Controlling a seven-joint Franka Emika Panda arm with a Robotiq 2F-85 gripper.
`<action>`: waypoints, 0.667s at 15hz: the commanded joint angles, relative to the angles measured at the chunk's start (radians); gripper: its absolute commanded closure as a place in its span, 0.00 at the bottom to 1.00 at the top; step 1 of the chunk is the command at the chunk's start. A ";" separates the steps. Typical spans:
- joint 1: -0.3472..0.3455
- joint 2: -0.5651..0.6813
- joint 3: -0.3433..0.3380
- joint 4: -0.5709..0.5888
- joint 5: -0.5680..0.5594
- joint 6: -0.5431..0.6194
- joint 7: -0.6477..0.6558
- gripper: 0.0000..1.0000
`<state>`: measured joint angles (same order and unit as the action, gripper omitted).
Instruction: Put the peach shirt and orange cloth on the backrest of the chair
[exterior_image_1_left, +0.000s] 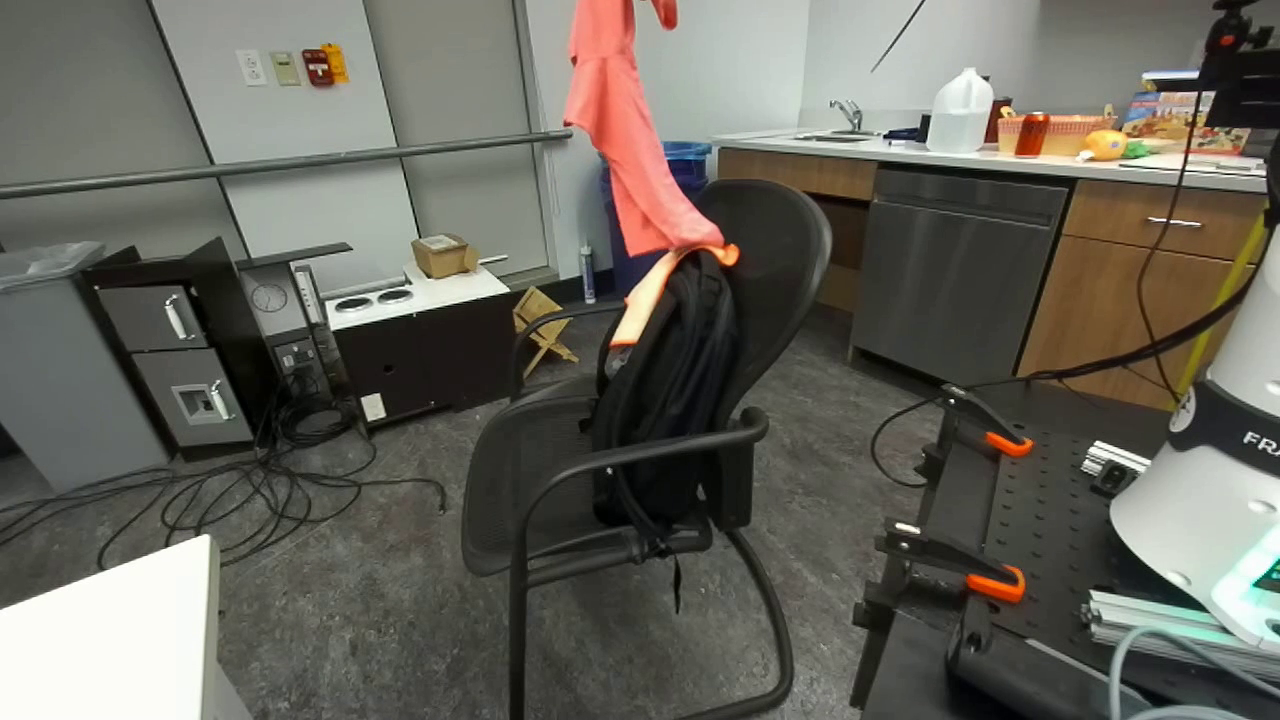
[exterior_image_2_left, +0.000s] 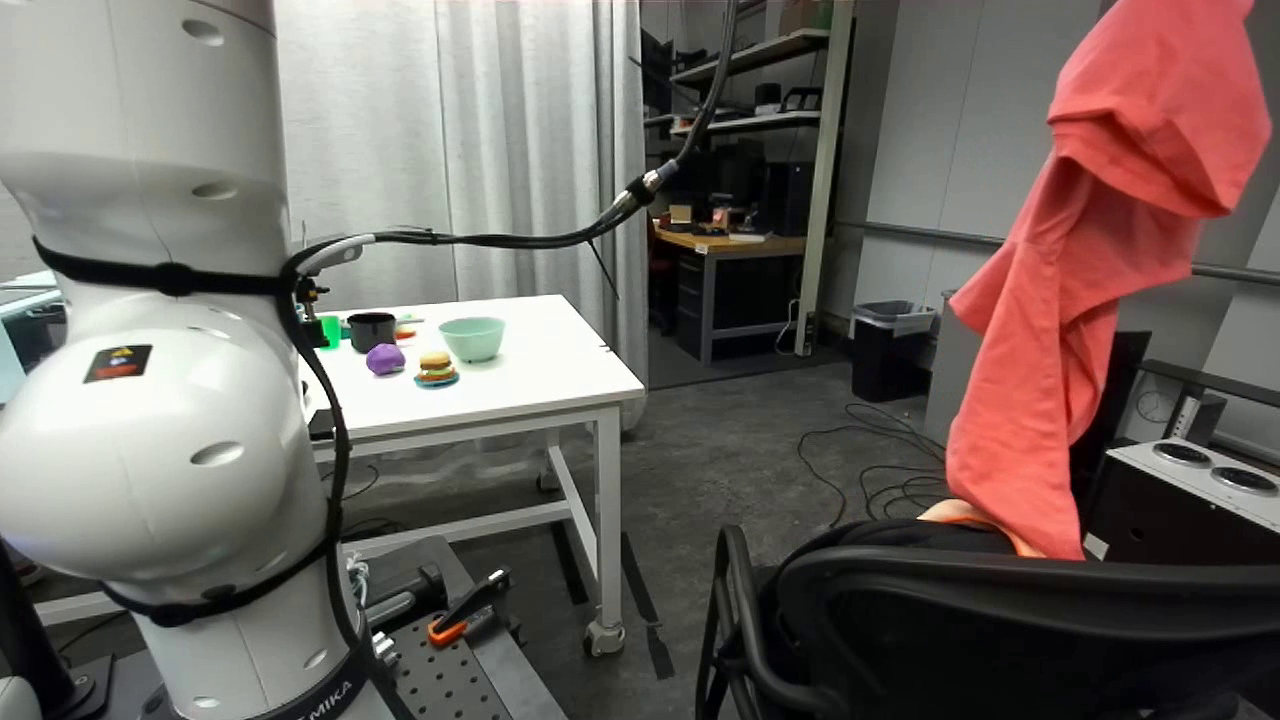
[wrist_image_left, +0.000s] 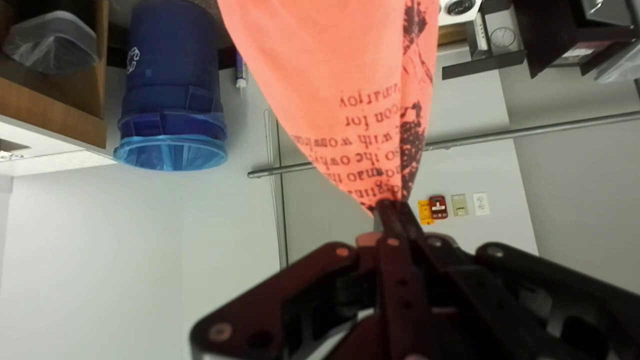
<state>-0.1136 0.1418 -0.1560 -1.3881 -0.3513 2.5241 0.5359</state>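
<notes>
Salmon-pink cloth makes up the long, soft peach shirt (exterior_image_1_left: 630, 150), which hangs in the air over the chair. In the wrist view, the dark metal end effector (wrist_image_left: 392, 202) has its two fingers pinched together on one tip of the shirt. Black letters and dark blotches show there. The low end hangs down right by the small, narrow orange cloth (exterior_image_1_left: 648, 290) with bright edges; I can't tell if the two touch.

The orange cloth lies over the top of a big black backpack (exterior_image_1_left: 665, 400). That bag is in the way: it is on the black mesh chair (exterior_image_1_left: 530, 500), up against the tall, round-topped black backrest (exterior_image_1_left: 790, 250), and covers part of its front.

Past the chair stands a round, dark blue bin (wrist_image_left: 170, 65) with a light blue bag (wrist_image_left: 172, 150) in it. Over by the wall is a white-topped black play stove (exterior_image_1_left: 430, 350) with a small brown box (exterior_image_1_left: 440, 257) on it. Loose black cables (exterior_image_1_left: 270, 490) loop across the gray floor (exterior_image_1_left: 350, 620).

In an exterior view, a white desk (exterior_image_2_left: 530, 385) holds a pale green bowl (exterior_image_2_left: 472, 338), a black mug (exterior_image_2_left: 372, 330), a lumpy purple thing (exterior_image_2_left: 385, 359) and a toy burger (exterior_image_2_left: 436, 368).
</notes>
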 joint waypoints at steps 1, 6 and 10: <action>-0.024 0.106 -0.029 0.175 -0.001 0.011 0.035 1.00; -0.037 0.178 -0.064 0.277 -0.014 0.021 0.070 1.00; -0.042 0.223 -0.105 0.346 -0.034 0.036 0.135 1.00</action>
<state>-0.1430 0.3010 -0.2324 -1.1487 -0.3670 2.5406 0.6226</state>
